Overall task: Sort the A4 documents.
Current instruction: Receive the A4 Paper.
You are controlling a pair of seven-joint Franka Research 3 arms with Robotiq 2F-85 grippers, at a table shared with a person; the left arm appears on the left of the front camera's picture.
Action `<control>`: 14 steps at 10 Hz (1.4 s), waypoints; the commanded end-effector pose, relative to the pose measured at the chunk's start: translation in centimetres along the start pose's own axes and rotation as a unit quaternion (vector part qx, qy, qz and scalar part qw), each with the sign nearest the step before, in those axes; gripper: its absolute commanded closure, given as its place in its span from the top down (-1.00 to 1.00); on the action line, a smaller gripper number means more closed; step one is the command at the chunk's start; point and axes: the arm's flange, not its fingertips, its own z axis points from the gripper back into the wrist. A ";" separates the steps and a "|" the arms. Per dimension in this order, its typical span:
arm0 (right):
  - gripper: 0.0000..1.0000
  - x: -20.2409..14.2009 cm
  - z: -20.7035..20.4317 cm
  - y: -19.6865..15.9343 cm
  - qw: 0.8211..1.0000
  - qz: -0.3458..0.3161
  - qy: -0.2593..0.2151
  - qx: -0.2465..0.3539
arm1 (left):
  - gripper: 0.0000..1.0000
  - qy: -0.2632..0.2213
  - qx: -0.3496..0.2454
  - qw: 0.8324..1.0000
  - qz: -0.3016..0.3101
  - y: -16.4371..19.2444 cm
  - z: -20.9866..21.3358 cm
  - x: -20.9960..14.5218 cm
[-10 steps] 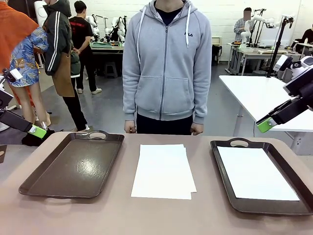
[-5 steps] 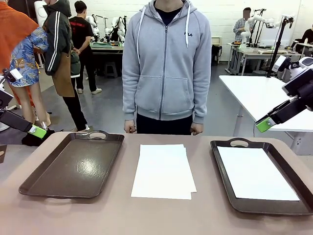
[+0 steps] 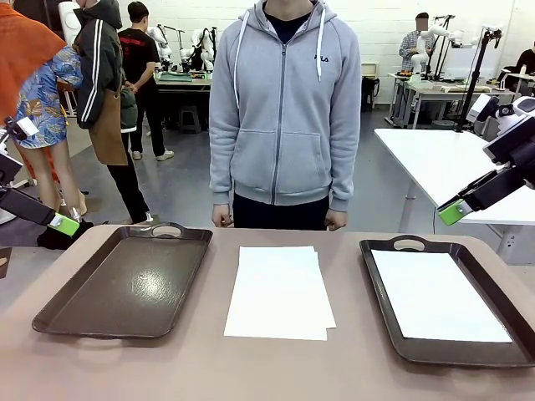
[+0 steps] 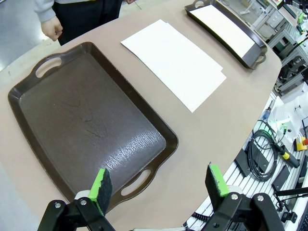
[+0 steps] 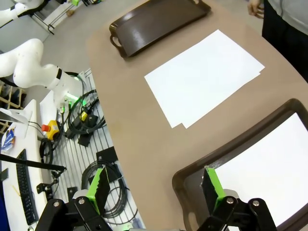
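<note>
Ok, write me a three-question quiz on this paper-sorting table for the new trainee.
1. True or false: the left tray already holds a sheet.
2. Where do the loose A4 documents lie? A) on the table, between the two trays; B) in the person's hands; C) on the floor.
3. How do the left gripper and the right gripper stand, and what do they hold?

Key: 1. False, it is bare. 2. A. 3. Both open, holding nothing.
</note>
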 end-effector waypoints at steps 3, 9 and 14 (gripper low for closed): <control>1.00 0.0 -0.2 0.1 1.000 0.000 0.003 -0.001 | 1.00 -0.006 -0.008 1.000 -0.006 0.2 0.0 -0.2; 1.00 0.0 -0.2 0.1 1.000 0.000 0.003 -0.001 | 1.00 -0.006 -0.008 1.000 -0.006 0.2 0.0 -0.2; 1.00 0.0 -0.2 0.1 1.000 0.000 0.003 -0.001 | 1.00 -0.006 -0.008 1.000 -0.006 0.2 0.0 -0.2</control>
